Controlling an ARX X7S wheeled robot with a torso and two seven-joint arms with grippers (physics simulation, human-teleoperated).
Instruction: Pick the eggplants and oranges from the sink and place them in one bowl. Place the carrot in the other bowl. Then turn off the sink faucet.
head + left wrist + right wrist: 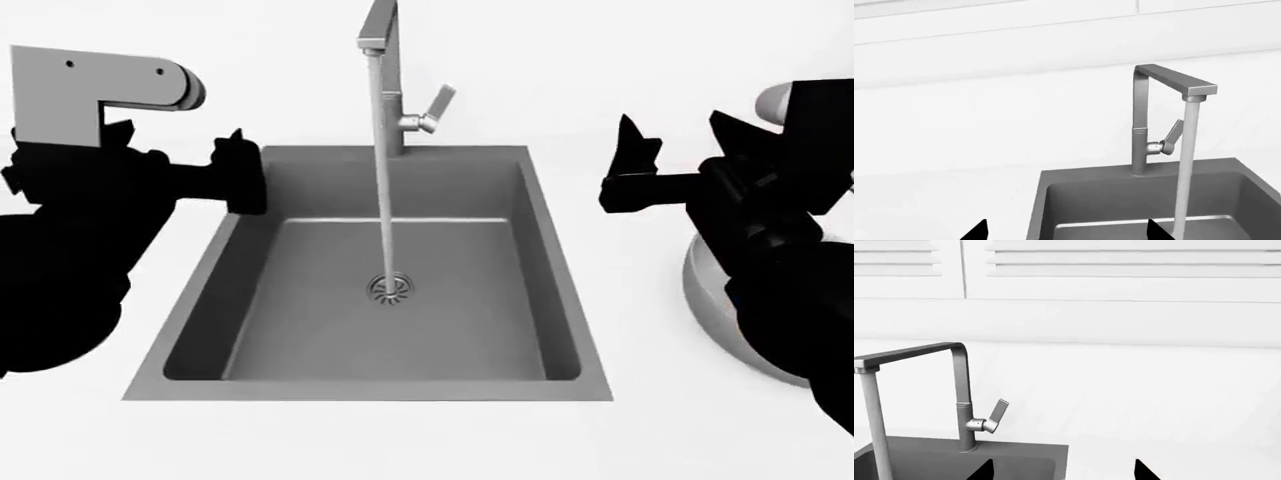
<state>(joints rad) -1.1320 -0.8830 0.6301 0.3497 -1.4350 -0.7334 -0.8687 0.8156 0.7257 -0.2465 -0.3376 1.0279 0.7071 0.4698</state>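
Left arm: a black mass filling the lower left of the head view, nearest the camera, reaching up to the left gripper at the sink's upper left corner
Left gripper fingers: two black tips show at the bottom edge of the left wrist view, one fingertip over the white counter and the other over the basin; they stand spread with nothing between them
Right gripper: the right gripper sits at the right of the head view, above the counter just right of the sink, its dark arm running down the right edge
Right gripper fingers: two tips at the bottom of the right wrist view, one fingertip by the sink's corner, set apart and holding nothing
Sink: the sink, a dark grey rectangular basin in the middle of the head view, with a round slotted drain at its centre; no vegetable or fruit shows in it
Sink faucet: the sink faucet stands at the top centre behind the basin, its lever handle angled up to the right
Water: a thin stream falls from the spout to the drain
Grey bowl: the other bowl shows only as a curved rim at the right edge, mostly hidden behind the right arm; its contents cannot be seen
Counter: white counter surrounds the sink
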